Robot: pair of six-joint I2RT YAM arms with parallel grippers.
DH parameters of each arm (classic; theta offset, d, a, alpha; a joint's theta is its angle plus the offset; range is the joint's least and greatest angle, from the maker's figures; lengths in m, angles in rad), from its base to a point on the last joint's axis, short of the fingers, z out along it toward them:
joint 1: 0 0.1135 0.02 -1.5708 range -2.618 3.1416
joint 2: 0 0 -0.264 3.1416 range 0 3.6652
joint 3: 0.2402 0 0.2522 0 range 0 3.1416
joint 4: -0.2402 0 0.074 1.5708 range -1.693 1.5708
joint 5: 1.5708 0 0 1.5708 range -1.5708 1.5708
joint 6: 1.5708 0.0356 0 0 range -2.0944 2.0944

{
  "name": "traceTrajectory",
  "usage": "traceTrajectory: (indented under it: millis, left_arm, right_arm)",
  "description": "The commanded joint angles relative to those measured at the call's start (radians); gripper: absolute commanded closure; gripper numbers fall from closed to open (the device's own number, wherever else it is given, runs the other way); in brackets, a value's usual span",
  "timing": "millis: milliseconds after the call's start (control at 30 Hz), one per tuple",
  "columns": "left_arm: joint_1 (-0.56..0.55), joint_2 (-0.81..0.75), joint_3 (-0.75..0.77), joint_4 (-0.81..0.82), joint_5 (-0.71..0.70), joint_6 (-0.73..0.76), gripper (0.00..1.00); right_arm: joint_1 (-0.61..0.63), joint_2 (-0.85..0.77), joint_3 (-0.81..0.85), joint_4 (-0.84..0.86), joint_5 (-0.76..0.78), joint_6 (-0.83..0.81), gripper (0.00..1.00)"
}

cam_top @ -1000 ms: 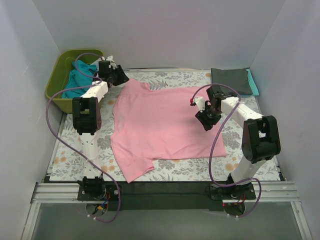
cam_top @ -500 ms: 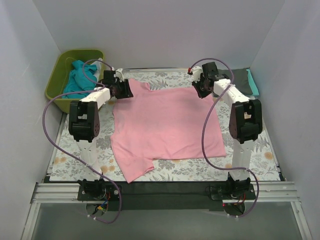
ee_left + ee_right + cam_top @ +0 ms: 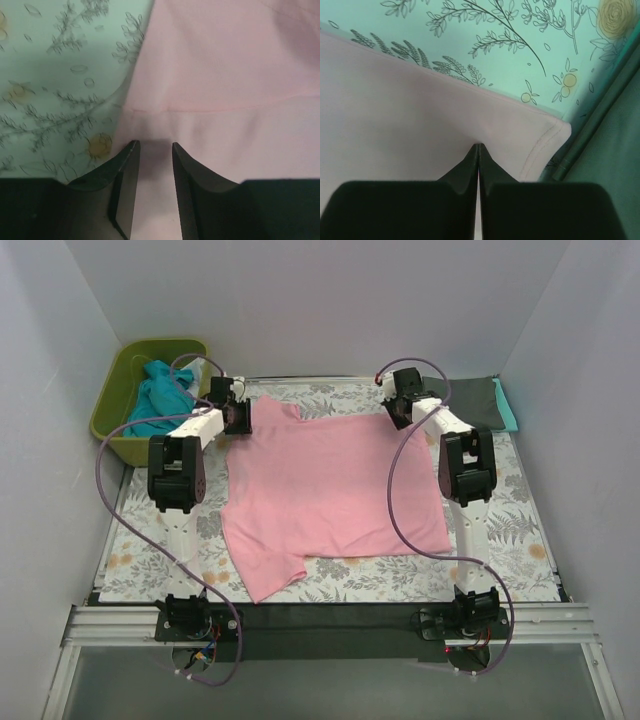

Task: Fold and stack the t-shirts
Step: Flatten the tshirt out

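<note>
Moved over the last second: right gripper (image 3: 400, 412), from mid-shirt on the right out to the far right corner at 1 o'clock, jaws going from part-open to closed; left gripper (image 3: 240, 417), only slightly, onto the far left sleeve at 11 o'clock.

Pink t-shirt (image 3: 330, 490) spread flat at table centre on floral table cloth (image 3: 505, 530). Long axis apparently from 9 to 3 o'clock, sleeves at the 9 o'clock end, hem at the 3 o'clock end.

Right wrist view: fingers shut tip to tip on pink cloth just inside the stitched hem corner; unclear whether a fold is pinched. Left wrist view: jaws standing apart, straddling pink cloth close to a seam, nothing clamped.

Both grippers on the shirt's far edge, one at each end, each arm nearest its own corner. Near edge toward 6 o'clock, so likely next a paired lift and pull that way, after closing the left jaws.

Olive-green tub (image 3: 112, 430) at 10 o'clock, holding crumpled teal t-shirts (image 3: 155, 400). Dark grey t-shirt (image 3: 460, 398) folded at 2 o'clock, just beside the right gripper, lying on teal cloth (image 3: 510, 410), outside any container.
</note>
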Motion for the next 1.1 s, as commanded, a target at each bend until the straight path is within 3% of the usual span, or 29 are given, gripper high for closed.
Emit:
traceTrajectory:
  millis: [0, 100, 133, 233, 267, 400, 500, 733, 967, 1067]
  left_arm:
    - [0.012, 0.097, 0.111, -0.081, -0.079, 0.061, 0.69]
    - [0.014, 0.102, 0.17, -0.129, -0.059, 0.114, 0.67]
    - [0.014, 0.09, 0.139, -0.128, -0.056, 0.13, 0.66]
    - [0.015, 0.006, 0.067, -0.098, -0.006, 0.153, 0.59]
    - [0.015, -0.018, 0.029, -0.077, 0.01, 0.16, 0.58]
    - [0.019, -0.099, 0.016, -0.045, 0.09, 0.174, 0.53]
    - [0.02, -0.078, 0.118, -0.06, 0.127, 0.17, 0.46]
    - [0.019, 0.062, 0.344, -0.081, 0.116, 0.13, 0.43]
    - [0.02, 0.105, 0.372, -0.054, 0.108, 0.111, 0.41]
    - [0.02, 0.11, 0.364, -0.049, 0.108, 0.107, 0.41]
  right_arm:
    - [-0.015, 0.038, 0.046, -0.009, 0.068, 0.005, 0.95]
    - [-0.013, -0.007, -0.024, -0.03, 0.023, -0.001, 0.88]
    - [-0.015, -0.049, -0.046, -0.029, 0.01, -0.002, 0.74]
    - [-0.015, -0.153, -0.135, -0.024, -0.017, -0.012, 0.52]
    - [-0.015, -0.178, -0.152, -0.021, -0.026, -0.013, 0.5]
    - [-0.024, -0.287, -0.177, -0.012, -0.084, -0.042, 0.5]
    - [-0.048, -0.312, -0.138, -0.01, -0.126, -0.073, 0.53]
    - [-0.088, -0.159, -0.002, -0.018, -0.213, -0.104, 0.6]
    - [-0.101, -0.036, 0.096, -0.02, -0.208, -0.079, 0.66]
    - [-0.105, -0.002, 0.118, 0.013, -0.169, -0.036, 0.64]
